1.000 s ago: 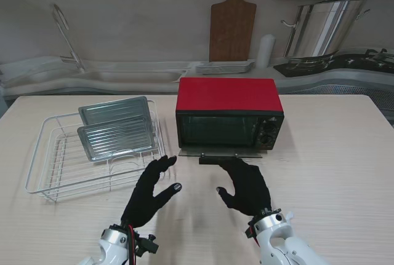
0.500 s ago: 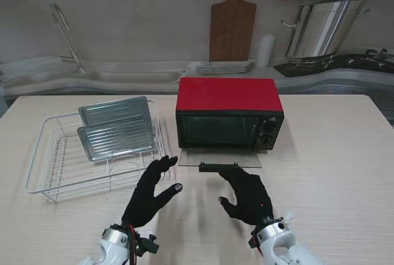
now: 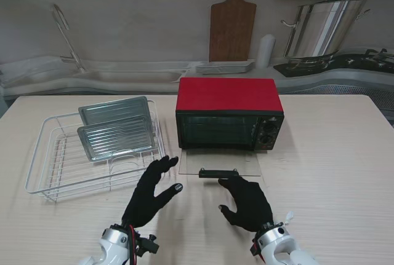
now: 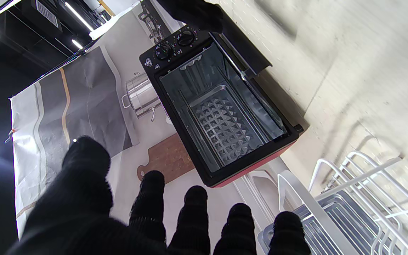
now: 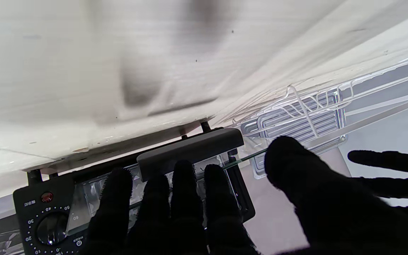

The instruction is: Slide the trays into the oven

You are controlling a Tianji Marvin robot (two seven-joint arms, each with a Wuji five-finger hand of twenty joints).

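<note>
Two ribbed metal trays (image 3: 116,137) stand tilted in a white wire rack (image 3: 40,154) at the table's left. The red oven (image 3: 229,96) sits mid-table with its glass door (image 3: 249,162) lowered almost flat toward me. My right hand (image 3: 247,200) is open, its fingertips (image 5: 184,173) against the door's handle (image 3: 218,172), thumb spread aside. My left hand (image 3: 151,192) hovers open between rack and oven, holding nothing. The left wrist view looks into the oven's cavity (image 4: 221,124), where an embossed floor pan shows, with a tray (image 4: 335,219) in the rack beside it.
Behind the table runs a counter with a wooden cutting board (image 3: 232,22), a stack of plates (image 3: 225,67), a white roll (image 3: 266,50), a steel stock pot (image 3: 320,28) and a faucet (image 3: 64,34). Bare tabletop lies to the oven's right.
The oven door has swung down from partly open to nearly flat. My right hand drew back toward me with the handle. The left hand stayed put.
</note>
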